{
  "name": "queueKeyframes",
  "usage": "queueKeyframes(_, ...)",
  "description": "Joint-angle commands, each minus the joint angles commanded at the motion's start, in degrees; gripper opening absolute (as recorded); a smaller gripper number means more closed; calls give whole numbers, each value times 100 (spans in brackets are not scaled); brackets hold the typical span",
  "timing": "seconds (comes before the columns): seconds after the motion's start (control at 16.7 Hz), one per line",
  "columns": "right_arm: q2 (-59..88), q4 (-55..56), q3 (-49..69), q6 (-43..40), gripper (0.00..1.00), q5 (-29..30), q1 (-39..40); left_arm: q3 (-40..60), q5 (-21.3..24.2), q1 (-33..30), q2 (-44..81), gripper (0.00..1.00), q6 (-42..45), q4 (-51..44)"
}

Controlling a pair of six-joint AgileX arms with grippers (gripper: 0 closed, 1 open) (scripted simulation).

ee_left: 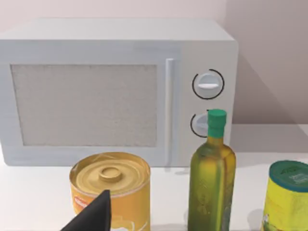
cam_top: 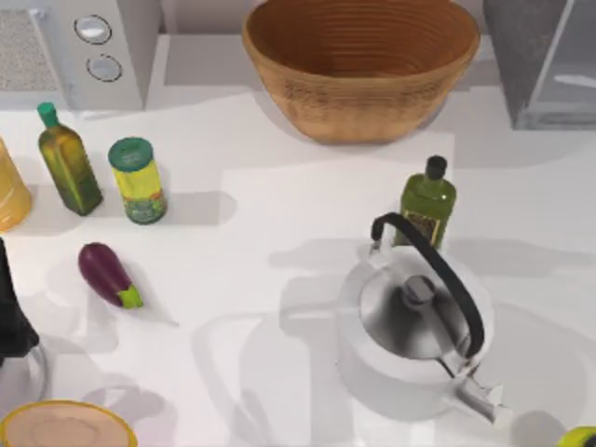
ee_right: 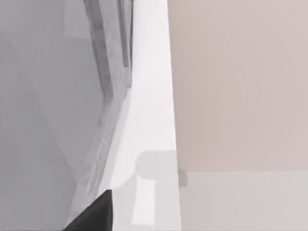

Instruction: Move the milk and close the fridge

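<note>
Two end effectors to account for, and no telling for either whether spread or pressed together: left end effector (ee_left: pixel 92 217) parked low at the left edge of the surface (cam_top: pixel 279 233), just in front of an orange can (ee_left: pixel 111 187); right end effector (ee_right: pixel 94 215) up close against grey panels in its wrist view, judged to belong to the fridge (cam_top: pixel 538 65).

Nearest in the top view: a kettle (cam_top: pixel 414 321) right of centre, with its black handle arching over the lid; an eggplant (cam_top: pixel 108 274) well apart on the left. Farther back: a dark green bottle (cam_top: pixel 427 199) just behind the kettle, then an oil bottle (cam_top: pixel 69 160) and a green-lidded yellow jar (cam_top: pixel 138 181) side by side on the left. Farthest: a microwave (cam_top: pixel 84 47) in the left corner, a woven basket (cam_top: pixel 361 65) in the middle, the fridge in the right corner with its pale door panel (cam_top: pixel 570 82) facing right.

Cannot tell where the milk is; possibly already put away, so probably down to closing the door.

For a clean close: lay a flat contact on the pale panel, away from the hinge side. Push steadily along the door's arc rather than jabbing. Keep the right arm high over the kettle handle and the dark green bottle. Leave the left arm where it sits. Stop at the first firm resistance.
</note>
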Motion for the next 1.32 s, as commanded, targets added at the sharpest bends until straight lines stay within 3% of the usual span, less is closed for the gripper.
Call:
queueKeyframes(0.18, -54, 44, -40, 61, 100, 56, 5, 0, 0, 0, 0, 100, 0, 0)
queueKeyframes(0.36, -161, 266, -221, 472, 100, 496, 473, 0, 0, 0, 0, 100, 0, 0)
queueKeyframes(1.02, -870, 1370, -1218, 2792, 100, 3449, 4418, 0, 0, 0, 0, 100, 0, 0)
queueKeyframes(1.32, -1133, 1720, -1562, 3459, 100, 4190, 5201, 0, 0, 0, 0, 100, 0, 0)
